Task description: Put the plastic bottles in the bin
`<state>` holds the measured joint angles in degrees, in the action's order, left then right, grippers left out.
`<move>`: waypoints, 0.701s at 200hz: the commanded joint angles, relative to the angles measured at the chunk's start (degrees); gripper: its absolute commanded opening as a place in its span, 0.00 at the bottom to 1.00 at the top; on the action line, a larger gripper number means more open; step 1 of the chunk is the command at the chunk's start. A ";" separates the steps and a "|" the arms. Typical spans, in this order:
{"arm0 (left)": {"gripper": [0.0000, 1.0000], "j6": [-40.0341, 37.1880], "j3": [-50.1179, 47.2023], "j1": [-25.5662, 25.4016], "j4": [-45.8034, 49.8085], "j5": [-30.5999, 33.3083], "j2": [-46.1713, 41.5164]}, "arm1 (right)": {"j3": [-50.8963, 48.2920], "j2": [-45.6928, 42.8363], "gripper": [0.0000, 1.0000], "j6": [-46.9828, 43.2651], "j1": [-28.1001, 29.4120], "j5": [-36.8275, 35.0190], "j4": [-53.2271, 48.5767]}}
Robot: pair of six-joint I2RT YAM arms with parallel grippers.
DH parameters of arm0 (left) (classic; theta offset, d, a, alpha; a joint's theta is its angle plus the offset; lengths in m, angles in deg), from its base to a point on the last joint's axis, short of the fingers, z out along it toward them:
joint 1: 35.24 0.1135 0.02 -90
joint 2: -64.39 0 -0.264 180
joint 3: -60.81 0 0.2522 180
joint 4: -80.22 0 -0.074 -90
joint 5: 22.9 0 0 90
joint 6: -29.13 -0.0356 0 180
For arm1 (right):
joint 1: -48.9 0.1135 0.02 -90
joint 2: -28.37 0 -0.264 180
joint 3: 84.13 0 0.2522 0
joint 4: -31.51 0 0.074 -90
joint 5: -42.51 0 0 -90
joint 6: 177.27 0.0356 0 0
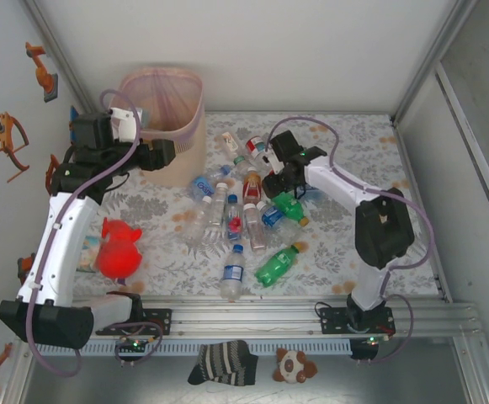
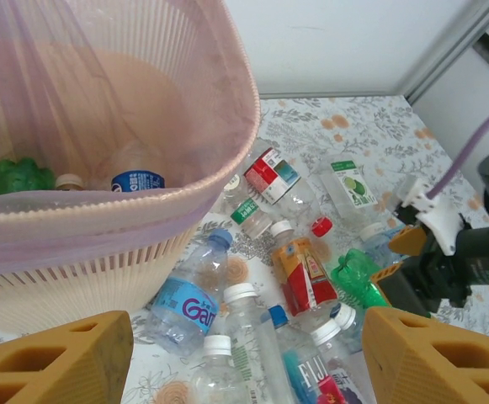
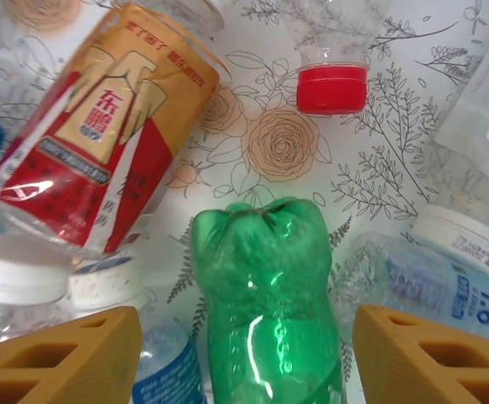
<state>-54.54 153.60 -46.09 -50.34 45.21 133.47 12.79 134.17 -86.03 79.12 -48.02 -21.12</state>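
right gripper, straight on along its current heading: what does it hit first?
The green bottle, most likely: it lies centred between the open jaws with a gap each side. Depth is hard to judge, but nothing shows in front of it.

Bottle heap [image 1: 240,202] clogs mid table [image 1: 358,147], hardly any gaps. Far-right and near-right corners are free. Bin [image 1: 192,126] mouth is open from above. Red plush toy [image 1: 118,248] blocks near-left. Right tool [image 3: 244,345] fingers straddle green bottle [image 3: 261,269], with slim gaps each side, probably not touching.
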 commanded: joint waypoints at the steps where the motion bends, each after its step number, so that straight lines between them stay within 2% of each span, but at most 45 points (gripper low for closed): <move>1: 0.72 1.08 -1.19 -0.31 -2.39 -0.17 -1.77 | 3.97 3.27 0.67 -2.16 -0.16 -2.33 -2.54; 58: 0.71 1.43 -2.38 -0.57 -3.99 0.96 -3.55 | 9.14 11.27 0.68 -4.27 -0.16 -5.42 -5.15; 140: 0.71 2.64 -3.09 -1.10 -5.20 0.44 -3.31 | 11.51 16.96 0.67 -4.27 -0.16 -4.65 -7.09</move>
<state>-52.99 150.86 -46.81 -53.90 46.13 130.70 22.49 150.10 -89.75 79.12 -51.87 -25.73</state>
